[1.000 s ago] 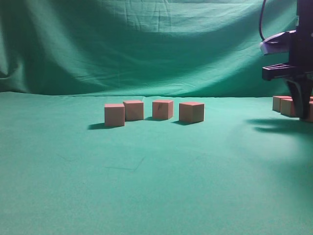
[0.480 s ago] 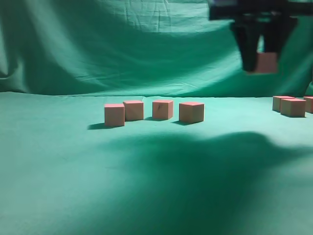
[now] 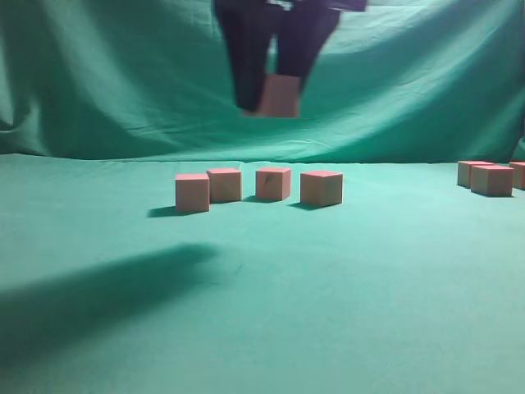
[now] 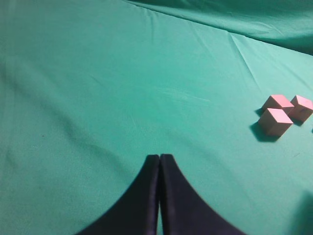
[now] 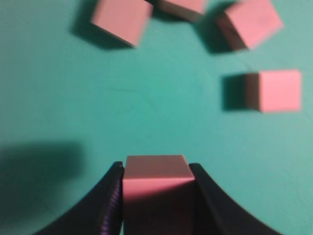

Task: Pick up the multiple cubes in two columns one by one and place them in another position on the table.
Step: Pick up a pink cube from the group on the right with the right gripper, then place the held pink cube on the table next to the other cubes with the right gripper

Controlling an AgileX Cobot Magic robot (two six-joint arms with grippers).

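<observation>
four cubes (image 3: 257, 186) mid-table (image 3: 262, 312), others (image 3: 490, 177) right

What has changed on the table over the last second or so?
The right hand took one cube from the group at the right edge, lifted it high and carried it leftward; it now hangs above the row of four cubes, still gripping the cube. Its shadow slid left across the table. The four cubes in the middle did not move, and the left hand is shut.
</observation>
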